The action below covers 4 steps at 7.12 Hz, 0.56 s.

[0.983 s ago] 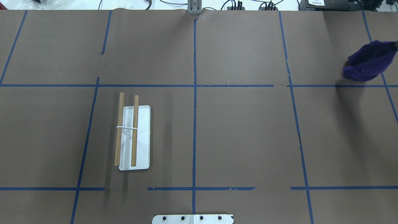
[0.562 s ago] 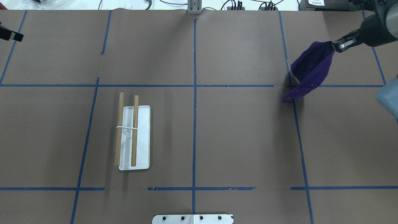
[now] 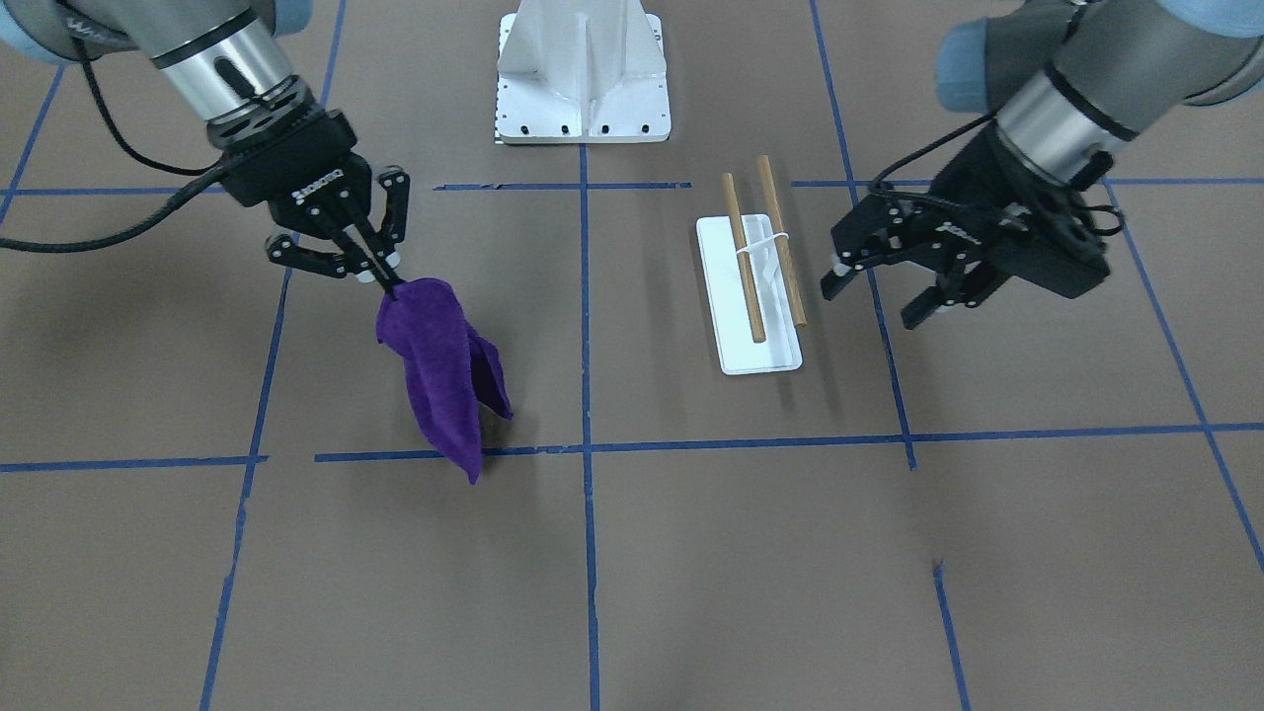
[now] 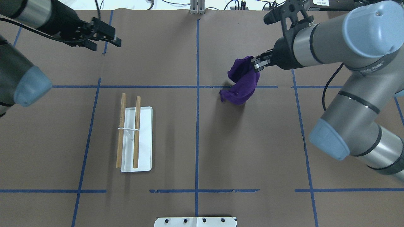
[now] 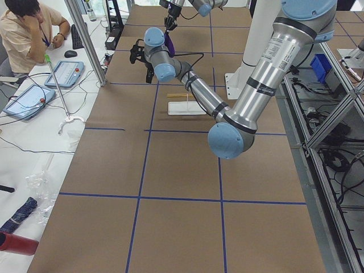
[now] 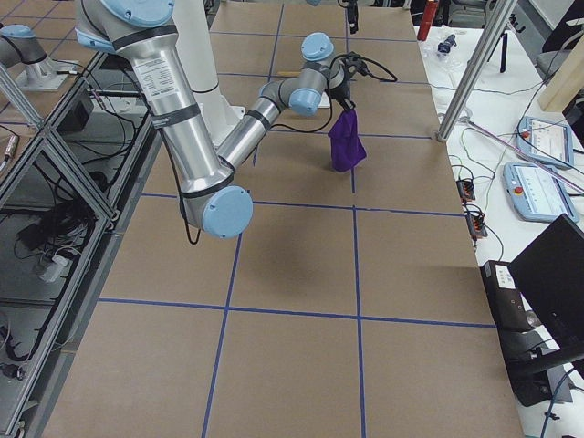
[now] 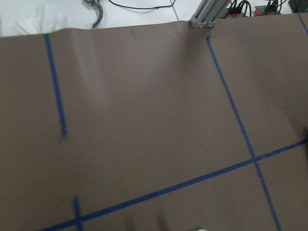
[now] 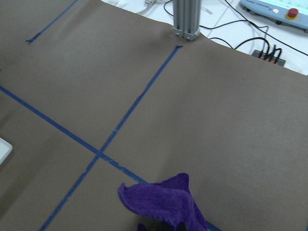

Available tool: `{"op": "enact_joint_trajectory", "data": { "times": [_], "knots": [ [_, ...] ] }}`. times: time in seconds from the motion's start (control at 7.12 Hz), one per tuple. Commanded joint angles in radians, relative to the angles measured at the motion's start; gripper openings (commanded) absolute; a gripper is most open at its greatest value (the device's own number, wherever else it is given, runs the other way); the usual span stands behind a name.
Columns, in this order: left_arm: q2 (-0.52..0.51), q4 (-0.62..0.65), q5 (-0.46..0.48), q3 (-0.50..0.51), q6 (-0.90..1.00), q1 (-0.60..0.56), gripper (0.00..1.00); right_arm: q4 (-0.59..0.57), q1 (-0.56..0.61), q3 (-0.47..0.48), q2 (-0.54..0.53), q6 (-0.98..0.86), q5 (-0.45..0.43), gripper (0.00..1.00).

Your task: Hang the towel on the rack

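Observation:
A purple towel hangs bunched from my right gripper, which is shut on its top corner, just right of the table's centre line at the far side. In the front view the towel dangles from the gripper, its tip close to the table. The rack is a white base with two wooden bars, left of centre. My left gripper is open and empty, beyond the rack; in the front view it hovers beside the rack.
Brown paper with a blue tape grid covers the table. The white robot base plate is at the near edge. An aluminium post and cables stand at the far edge. An operator sits beyond the table.
My right arm has carried the towel leftward from the table's right edge to near the centre line. My left arm has come in from the left edge, toward the rack's far side.

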Motion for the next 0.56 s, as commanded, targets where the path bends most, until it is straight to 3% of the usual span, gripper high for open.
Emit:
{"op": "enact_joint_trajectory", "data": {
  "times": [0.0, 0.14, 0.42],
  "knots": [
    [-0.104, -0.007, 0.063, 0.017, -0.397, 0.100, 0.62, 0.035, -0.180, 0.082, 0.036, 0.109, -0.227, 0.00],
    [-0.119, -0.014, 0.159, 0.019, -0.635, 0.125, 0.61, 0.086, -0.242, 0.084, 0.035, 0.109, -0.321, 0.00],
    [-0.122, -0.011, 0.192, 0.016, -0.662, 0.204, 0.61, 0.105, -0.264, 0.085, 0.038, 0.109, -0.348, 0.00]
  ]
}}
